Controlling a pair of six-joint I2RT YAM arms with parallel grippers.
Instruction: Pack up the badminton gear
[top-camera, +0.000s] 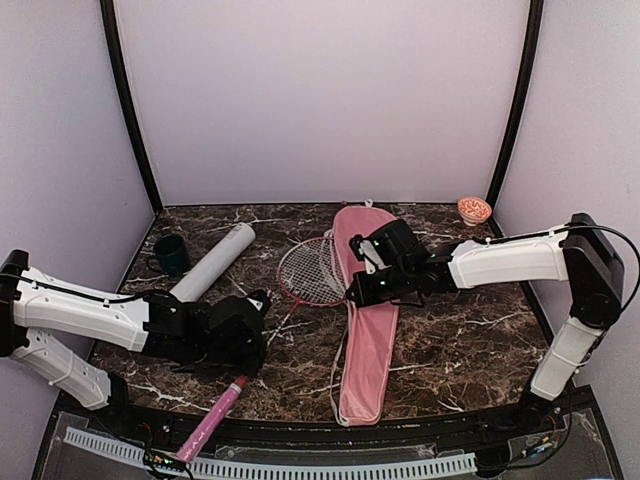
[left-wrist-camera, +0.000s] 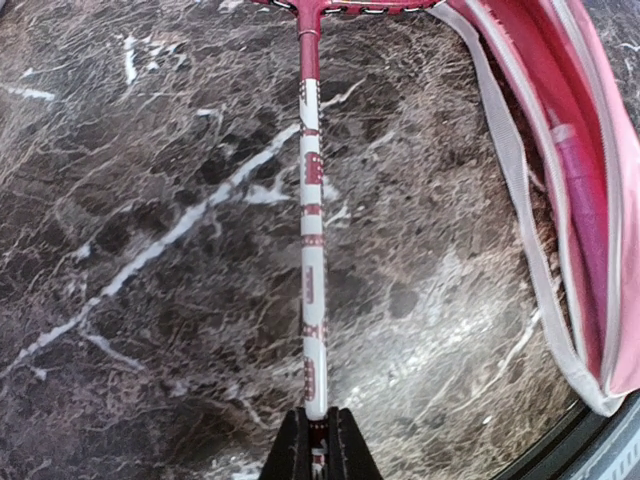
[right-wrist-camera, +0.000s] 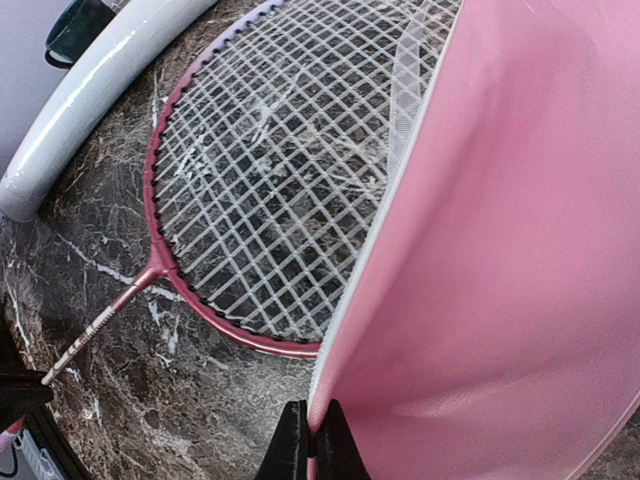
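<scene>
while the right gripper (right-wrist-camera: 312, 412) pinches up the edge of the pink cover (right-wrist-camera: 520, 250), the left gripper (left-wrist-camera: 318, 425) clamps the shaft of the racket (left-wrist-camera: 313, 250), whose long axis points head-first into the cover's open side.

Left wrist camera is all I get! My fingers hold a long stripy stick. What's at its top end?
Observer: A racket head, round and stringed, its far side tucked under the pink cover.
Operator: Is somebody holding that cover?
Observer: Yes, the right gripper is shut on its edge.
Operator: Anything hiding on my other side?
Observer: A pale grey tube lies at the back left, beside a dark green cup.
</scene>
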